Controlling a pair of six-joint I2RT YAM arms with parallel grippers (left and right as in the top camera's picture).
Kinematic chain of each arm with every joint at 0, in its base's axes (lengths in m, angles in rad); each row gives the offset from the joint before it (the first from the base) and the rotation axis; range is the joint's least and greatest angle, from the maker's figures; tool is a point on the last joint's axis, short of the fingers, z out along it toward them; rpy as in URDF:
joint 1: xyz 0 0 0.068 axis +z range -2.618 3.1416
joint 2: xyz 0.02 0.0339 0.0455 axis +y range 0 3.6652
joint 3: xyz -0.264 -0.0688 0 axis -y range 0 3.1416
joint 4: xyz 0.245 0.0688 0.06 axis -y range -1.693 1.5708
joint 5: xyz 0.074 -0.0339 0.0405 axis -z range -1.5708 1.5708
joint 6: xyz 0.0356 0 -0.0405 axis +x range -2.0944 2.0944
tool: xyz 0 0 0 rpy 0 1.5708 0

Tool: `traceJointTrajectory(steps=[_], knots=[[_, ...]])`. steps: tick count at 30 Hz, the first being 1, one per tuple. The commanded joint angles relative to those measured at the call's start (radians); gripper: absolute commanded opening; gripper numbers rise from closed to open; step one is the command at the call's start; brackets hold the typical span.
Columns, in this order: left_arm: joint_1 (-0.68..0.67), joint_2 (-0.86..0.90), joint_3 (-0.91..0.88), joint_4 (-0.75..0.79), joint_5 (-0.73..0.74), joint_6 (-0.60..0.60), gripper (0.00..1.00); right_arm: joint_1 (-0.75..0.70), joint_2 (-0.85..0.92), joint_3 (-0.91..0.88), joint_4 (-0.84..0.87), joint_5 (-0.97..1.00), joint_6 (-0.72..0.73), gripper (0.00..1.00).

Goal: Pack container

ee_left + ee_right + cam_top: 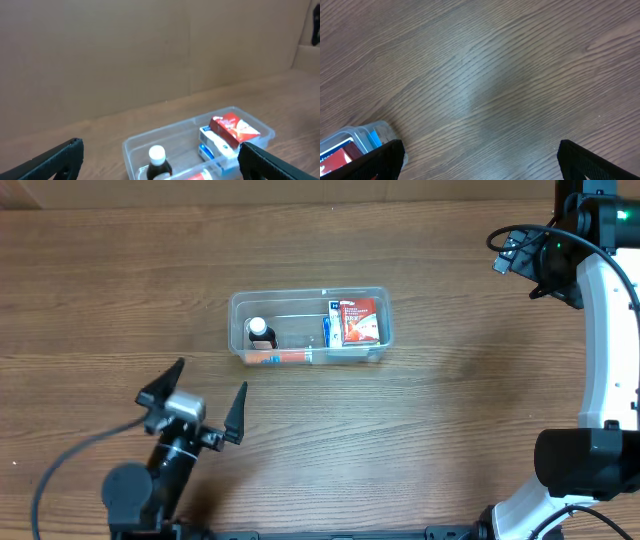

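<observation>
Left gripper [212,376]: black, fingers spread, empty, near the container's front left. Clear rounded-corner plastic tub container [300,293], mid wood-grain brown counter [450,400]: holds dark white-capped bottle [259,330], orange tube [285,358] lying flat, blue-white carton [331,330] and glossy red carton [360,322]; nothing loose outside, so packing looks near finished. Right gripper [480,145]: released, empty, well apart at far right.

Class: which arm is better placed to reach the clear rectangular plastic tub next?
Probably left. The left gripper, open, sits close to the clear rectangular plastic tub and faces it; the right gripper, also open, is farther away.
</observation>
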Motion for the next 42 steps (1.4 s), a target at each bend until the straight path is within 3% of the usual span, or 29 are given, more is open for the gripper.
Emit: traceJointTrajectory(steps=[1,10,12,37,39,42], knots=[[0.021,-0.113,-0.122,0.045,0.034,0.011,1.0,-0.005,-0.009,0.019,0.003,0.008,-0.005,1.0],[0.045,-0.255,-0.323,0.083,0.034,0.004,1.0,-0.005,-0.009,0.019,0.003,0.008,-0.005,1.0],[0.045,-0.255,-0.323,0.002,0.028,0.005,1.0,-0.005,-0.009,0.019,0.003,0.008,-0.005,1.0],[0.045,-0.253,-0.322,0.008,0.033,0.005,1.0,-0.005,-0.022,0.019,-0.003,0.056,-0.035,1.0],[0.045,-0.253,-0.322,0.008,0.033,0.005,1.0,0.0,-0.064,0.011,0.049,0.046,-0.034,1.0],[0.045,-0.253,-0.322,0.008,0.033,0.005,1.0,0.029,-0.216,-0.111,0.309,0.0,-0.035,1.0]])
